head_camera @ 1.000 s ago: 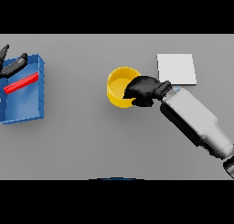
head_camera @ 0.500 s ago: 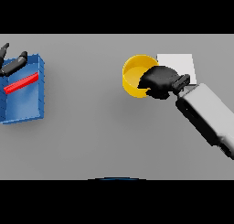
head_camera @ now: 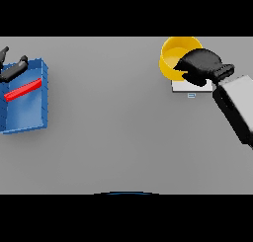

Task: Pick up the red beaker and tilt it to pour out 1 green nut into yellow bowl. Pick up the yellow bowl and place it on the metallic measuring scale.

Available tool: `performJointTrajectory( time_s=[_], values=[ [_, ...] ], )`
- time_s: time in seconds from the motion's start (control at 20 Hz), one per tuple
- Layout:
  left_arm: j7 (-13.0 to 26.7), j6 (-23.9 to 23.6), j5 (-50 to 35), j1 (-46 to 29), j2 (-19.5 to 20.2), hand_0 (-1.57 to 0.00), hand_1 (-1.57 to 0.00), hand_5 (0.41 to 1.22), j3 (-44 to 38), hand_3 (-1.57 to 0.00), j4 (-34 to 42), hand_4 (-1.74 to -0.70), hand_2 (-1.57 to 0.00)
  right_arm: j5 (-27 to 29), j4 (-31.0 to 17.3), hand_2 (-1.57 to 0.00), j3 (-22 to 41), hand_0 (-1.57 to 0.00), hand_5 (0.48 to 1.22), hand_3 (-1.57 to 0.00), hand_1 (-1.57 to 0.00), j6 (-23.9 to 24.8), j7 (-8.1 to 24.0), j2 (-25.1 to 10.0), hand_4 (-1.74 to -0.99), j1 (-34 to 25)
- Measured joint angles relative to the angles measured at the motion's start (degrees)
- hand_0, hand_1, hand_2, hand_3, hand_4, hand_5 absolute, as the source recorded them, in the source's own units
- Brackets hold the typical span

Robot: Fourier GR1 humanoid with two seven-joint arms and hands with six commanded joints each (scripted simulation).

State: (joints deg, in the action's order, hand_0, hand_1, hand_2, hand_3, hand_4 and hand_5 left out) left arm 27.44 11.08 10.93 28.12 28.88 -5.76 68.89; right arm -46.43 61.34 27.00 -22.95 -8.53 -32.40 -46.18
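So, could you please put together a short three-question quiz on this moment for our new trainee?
1. True or false: the right hand is curled on the yellow bowl.
2. What does the bowl mostly hide? A) the blue bin B) the metallic scale C) the left hand
3. Fill in: the red object lies inside the ____ bin.

Key:
1. True.
2. B: only the scale's lower edge shows under bowl and hand.
3. Blue: the red object lies slanted in the blue bin, with the left hand at its upper corner.
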Motion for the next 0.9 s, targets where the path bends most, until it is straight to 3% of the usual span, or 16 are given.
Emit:
performJointTrajectory(
  time_s=[0.15,0.3,0.45,0.65,0.9],
  values=[
    [0.4,-0.2,-0.2,-1.0,-0.1,0.0,0.0,0.762,-0.1,0.0,1.0,-0.86,0.0,-0.5,-5.7,-1.53,-1.5,-1.57,1.221,-1.17,-1.57,2.1,-1.5,-0.5,-1.741,-0.9],
    [2.6,-0.3,-0.3,-0.9,-0.1,0.0,0.0,0.779,-0.1,0.0,2.0,-0.86,0.0,-1.6,-12.2,-1.5,-2.4,-1.57,1.221,-1.18,-1.57,5.0,-1.5,1.1,-1.741,-2.1],
    [3.1,-0.2,0.2,0.3,-0.3,0.0,0.0,0.797,0.3,0.0,0.9,-0.86,0.0,-2.4,-17.3,-1.43,-3.2,-1.57,1.221,-1.29,-1.57,7.2,-3.8,1.7,-1.741,-3.1],
    [2.6,-0.1,0.4,0.2,-0.3,0.0,0.0,0.809,0.4,0.0,0.4,-0.86,0.0,-3.0,-23.4,-1.39,-4.1,-1.57,1.221,-1.37,-1.57,8.8,-4.2,3.9,-1.741,-4.3],
    [1.9,0.4,0.4,0.3,-0.1,0.0,0.0,0.788,0.5,0.0,-0.3,-0.84,0.0,-3.5,-26.4,-1.38,-4.7,-1.57,1.221,-1.42,-1.57,9.3,-4.6,5.0,-1.741,-4.5]
  ],
)
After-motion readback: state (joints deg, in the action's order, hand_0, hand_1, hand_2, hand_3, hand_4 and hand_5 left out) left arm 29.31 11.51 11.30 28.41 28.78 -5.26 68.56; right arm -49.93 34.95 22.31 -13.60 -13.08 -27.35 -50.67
